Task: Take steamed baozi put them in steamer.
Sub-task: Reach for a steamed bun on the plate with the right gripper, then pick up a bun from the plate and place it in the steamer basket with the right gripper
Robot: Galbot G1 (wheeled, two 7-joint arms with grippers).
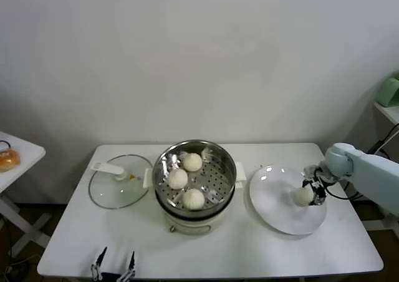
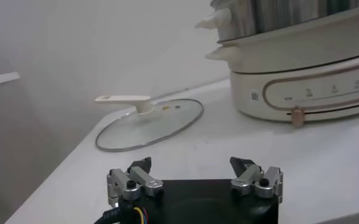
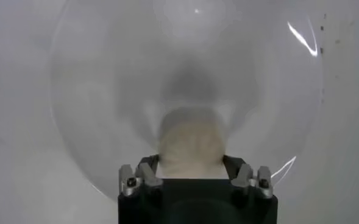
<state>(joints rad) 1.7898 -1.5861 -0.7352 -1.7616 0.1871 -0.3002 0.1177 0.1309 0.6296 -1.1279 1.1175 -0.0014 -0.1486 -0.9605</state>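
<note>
While three small off-white dough buns (image 1: pixel 186 179) sit in the round shiny steel steamer (image 1: pixel 195 185), the right gripper (image 1: pixel 310 193) grasps the last soft bun (image 1: pixel 303 196) on the round white plate (image 1: pixel 282 201). It looks light and squashy, so its sides need gentle pressure. The left gripper (image 1: pixel 113 264) waits unclenched near the table edge.

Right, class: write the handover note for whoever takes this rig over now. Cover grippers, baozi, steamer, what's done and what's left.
Right gripper: at the white plate, fingers on either side of the last baozi; the right wrist view shows that bun between them.
Left gripper: idle at the table's near edge, open, holding nothing.
Steamer: uncovered at table centre; three baozi on its perforated tray. Glass lid lies flat to its left.
Done: three buns in.
Left: carry the fourth into the steamer.
</note>
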